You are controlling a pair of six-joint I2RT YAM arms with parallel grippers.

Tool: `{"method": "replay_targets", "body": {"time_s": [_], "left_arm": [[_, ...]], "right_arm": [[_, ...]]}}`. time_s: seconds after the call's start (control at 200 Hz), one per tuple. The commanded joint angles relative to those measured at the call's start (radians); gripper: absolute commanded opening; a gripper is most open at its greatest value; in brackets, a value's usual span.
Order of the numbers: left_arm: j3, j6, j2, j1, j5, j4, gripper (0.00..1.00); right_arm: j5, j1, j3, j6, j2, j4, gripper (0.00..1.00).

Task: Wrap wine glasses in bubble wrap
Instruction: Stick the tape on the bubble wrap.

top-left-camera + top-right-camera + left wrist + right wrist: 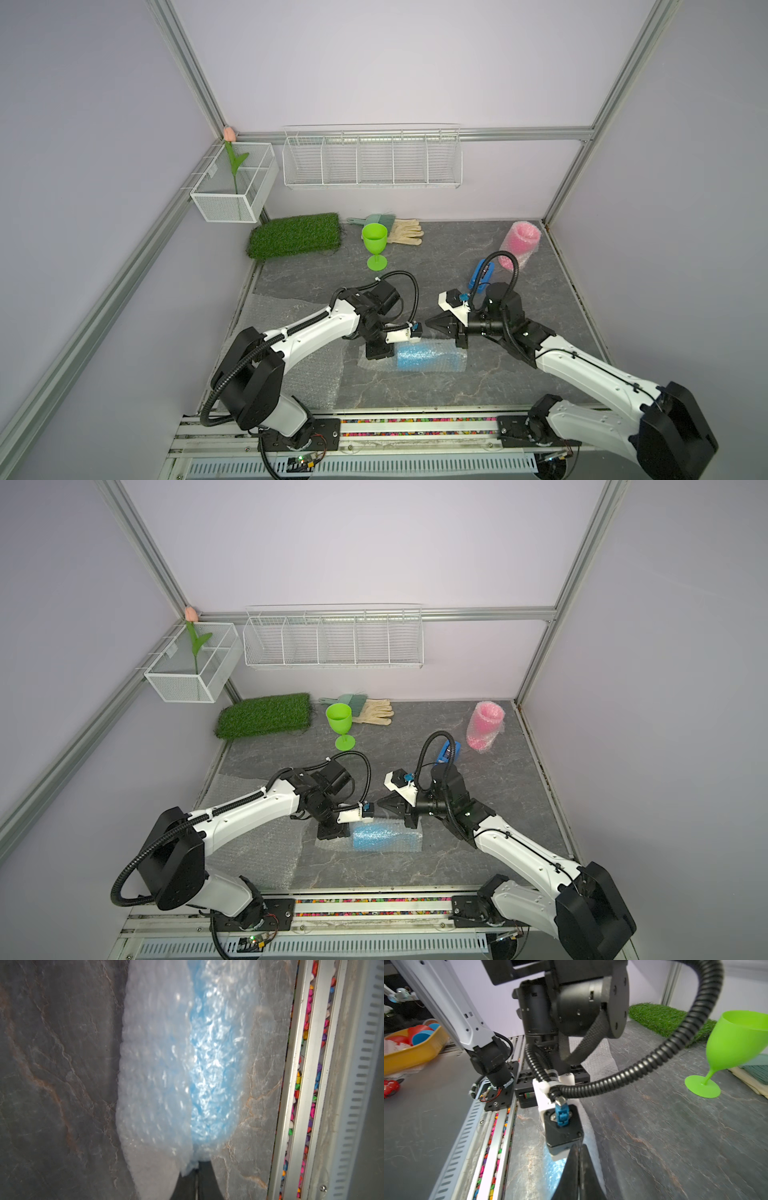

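Backdrop and clutter: green turf mat (296, 235), far left; teal hand brush (372, 220) touching cream work glove (407, 232); blue tape dispenser (476, 277), part hidden; white wire rack (372, 160) on wall; mesh basket (232, 195) holding artificial tulip (229, 134); grey slate tabletop (415, 390); coloured pebble strip (415, 420) along front rail

Both top views are looking down on the whole desk (457, 257) (395, 746) from above its front edge; close wrist cameras are peering along the left tool (196, 1178) and right tool (579, 1167).
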Motion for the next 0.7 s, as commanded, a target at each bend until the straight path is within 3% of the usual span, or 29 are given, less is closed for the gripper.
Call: {"method": "replay_targets", "body": {"time_s": [0.0, 0.19, 0.37, 0.695], "left_arm": [[-0.003, 0.026, -0.020, -0.005, 0.012, -0.015, 0.00], [-0.001, 0.026, -0.023, -0.007, 0.013, -0.014, 0.00], [-0.003, 0.025, -0.029, -0.006, 0.011, -0.015, 0.00], [-0.005, 0.027, -0.024, -0.007, 0.009, -0.011, 0.00]], "right_arm": [[-0.094, 0.040, -0.037, 0.003, -0.088, -0.042, 0.07], [-0.056, 0.098, -0.062, -0.011, -0.213, -0.144, 0.07], [0.066, 0.122, -0.061, -0.081, -0.205, -0.191, 0.07], [-0.050, 0.122, -0.044, -0.095, -0.174, -0.123, 0.07]]}}
